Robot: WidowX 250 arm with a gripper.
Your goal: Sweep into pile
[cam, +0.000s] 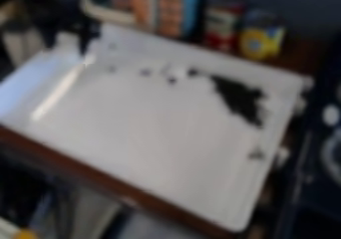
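One white tray (153,128) is spanning the view's centre. One large dark pile (238,97) is lying on it between two and three o'clock. Three small dark clumps are sitting apart: one (145,72) at eleven, one (172,80) at twelve, one (256,154) at four; blur is hiding any exact speck count. Two containers are standing beyond: one red-marked bottle (223,21) at one, one yellow-marked container (262,38) between one and two.

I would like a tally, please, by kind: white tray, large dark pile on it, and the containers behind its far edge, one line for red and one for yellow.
White tray: 1
Large dark pile: 1
Red container: 1
Yellow container: 1
Total: 4
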